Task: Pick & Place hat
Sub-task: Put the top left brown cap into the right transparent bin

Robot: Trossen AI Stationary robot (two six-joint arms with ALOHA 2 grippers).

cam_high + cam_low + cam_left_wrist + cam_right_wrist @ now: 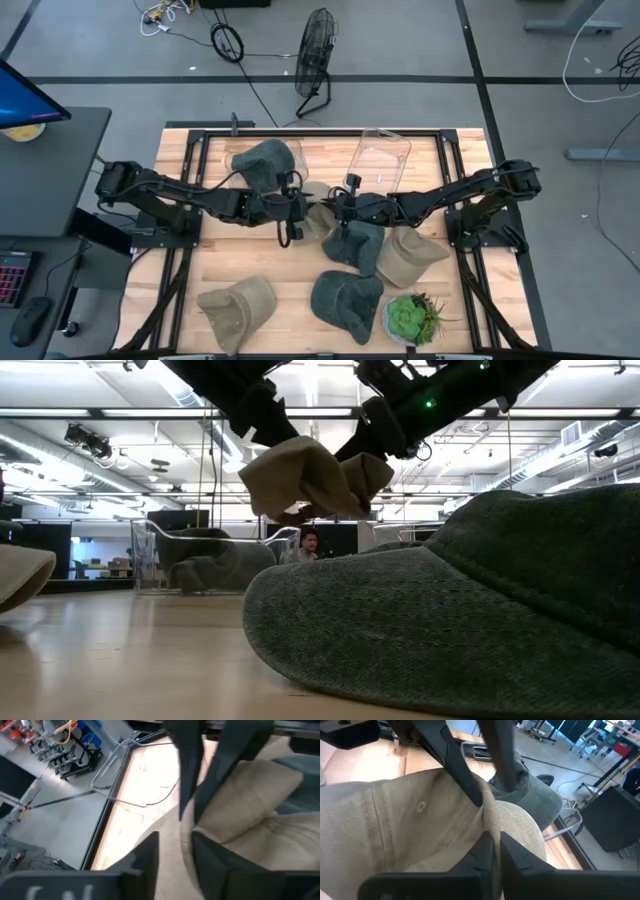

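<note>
A beige hat hangs in the air between my two grippers above the middle of the table; in the low view the beige hat is bunched up and clear of the wood. My left gripper comes from the table's left and is opening to let go of it. My right gripper comes from the right and is shut on it. In the left wrist view the hat fills the space past my left gripper. In the right wrist view my right gripper sits at the hat's rim. My left gripper is letting go of a folded edge of the hat between its two fingers, coming level from the table's left. The hat is lifted clear and hangs crumpled below the fingers. My right gripper pinches the stitched rim of the hat between its two fingers, coming from the table's right. The cloth runs edge-on through the fingers, and the crown bulges to one side.
A clear bin at the far left holds a green hat; a second clear bin stands beside it. Below the grippers lie two green hats, two beige hats and a potted plant.
</note>
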